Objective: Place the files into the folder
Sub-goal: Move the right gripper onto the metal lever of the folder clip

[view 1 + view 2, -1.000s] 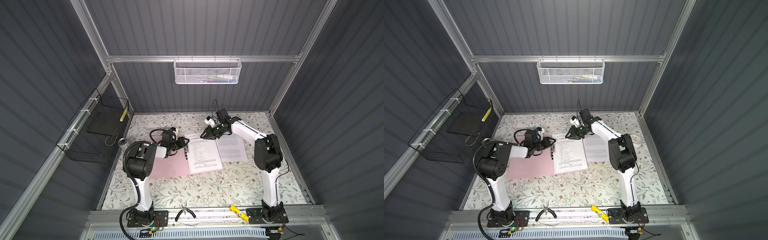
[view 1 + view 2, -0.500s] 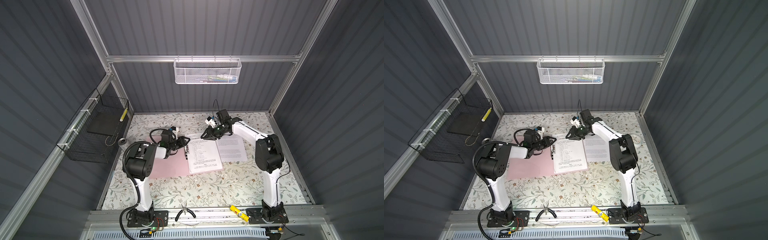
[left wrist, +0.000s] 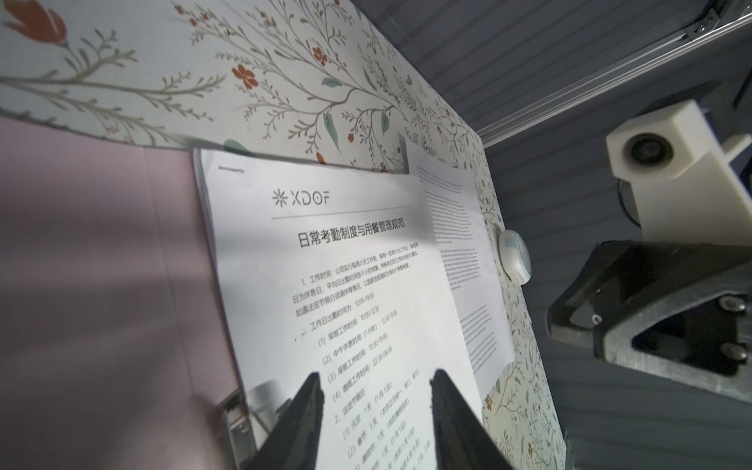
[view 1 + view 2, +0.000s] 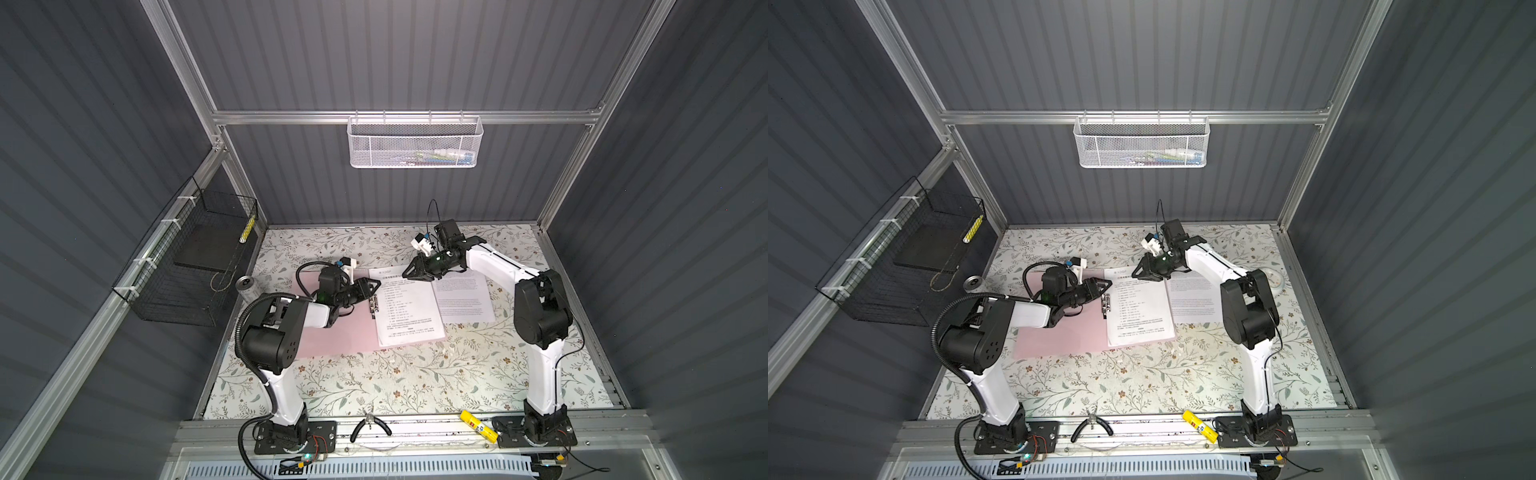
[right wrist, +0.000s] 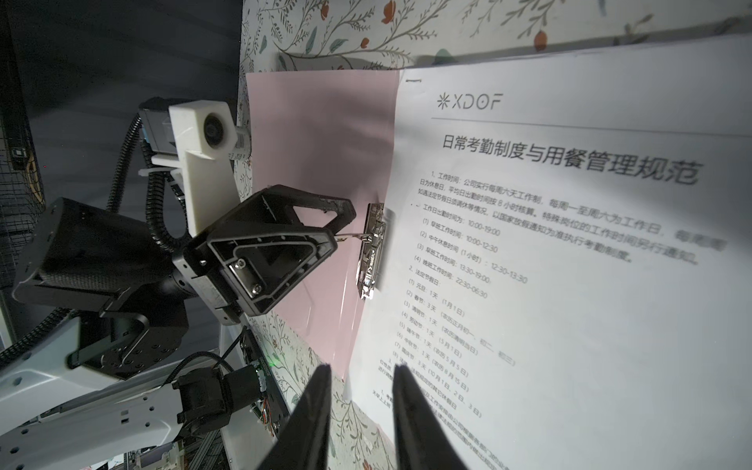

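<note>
Files are split in two. The headed file [image 4: 409,309] lies on the right half of the open folder [image 4: 332,336], long axis along the spine, running far to near. The second sheet [image 4: 465,299] sits just right of it, one edge under it, mostly off the folder on the tablecloth [image 4: 374,382].

We read the headed file's spine-side edge as right at the clip [image 4: 372,305]; can't tell whether it's under the clamp.

Left gripper [image 4: 376,286] hovers over the spine just on the far side of the clip, jaws apart, nothing between them in the left wrist view. In the right wrist view a thin lever [image 5: 352,236] stands up from the clip toward one fingertip [image 5: 329,242]; contact unclear.

Right gripper [image 4: 405,273] hangs over the headed file's far edge, jaws narrowly apart, empty.

Our call: the clip is the left arm's job, since it's nearer. The second sheet lies on the right arm's side and has to slide left toward the spine.
</note>
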Robot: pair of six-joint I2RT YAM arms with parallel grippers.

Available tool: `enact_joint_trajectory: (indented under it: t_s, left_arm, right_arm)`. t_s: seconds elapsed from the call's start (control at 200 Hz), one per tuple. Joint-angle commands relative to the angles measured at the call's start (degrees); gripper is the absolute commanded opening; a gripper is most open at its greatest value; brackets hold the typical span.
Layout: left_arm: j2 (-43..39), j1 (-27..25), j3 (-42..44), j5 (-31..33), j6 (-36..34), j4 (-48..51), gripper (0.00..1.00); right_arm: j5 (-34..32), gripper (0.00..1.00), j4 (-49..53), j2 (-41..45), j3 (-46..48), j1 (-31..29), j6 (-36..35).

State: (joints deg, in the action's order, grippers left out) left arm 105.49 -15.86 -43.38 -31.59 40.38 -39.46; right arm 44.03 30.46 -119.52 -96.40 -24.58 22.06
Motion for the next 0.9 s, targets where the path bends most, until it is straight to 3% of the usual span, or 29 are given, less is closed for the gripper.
enact_joint_trajectory:
  t_s: [0.0, 0.275, 0.64, 0.896]
  left_arm:
    - [-2.6, -0.5, 2.3, -0.5, 1.2, -2.6, 0.45]
    - [-8.3, -0.5, 5.1, 3.2, 0.4, 0.4, 0.49]
    - [-24.8, -0.7, 5.4, 17.5, -8.2, 26.3, 0.56]
    - [-31.8, -0.8, 8.7, 24.1, -10.0, 34.1, 0.58]
  right_arm:
    - [0.5, 0.29, -0.3, 2.2, 1.2, -0.2, 0.0]
    - [-1.3, 0.32, -4.3, 5.3, 5.2, -2.4, 4.5]
    - [-2.7, 0.37, -15.6, 7.3, 12.6, -8.2, 14.4]
    - [-0.8, 0.36, -17.5, 3.9, 11.1, -8.6, 21.2]
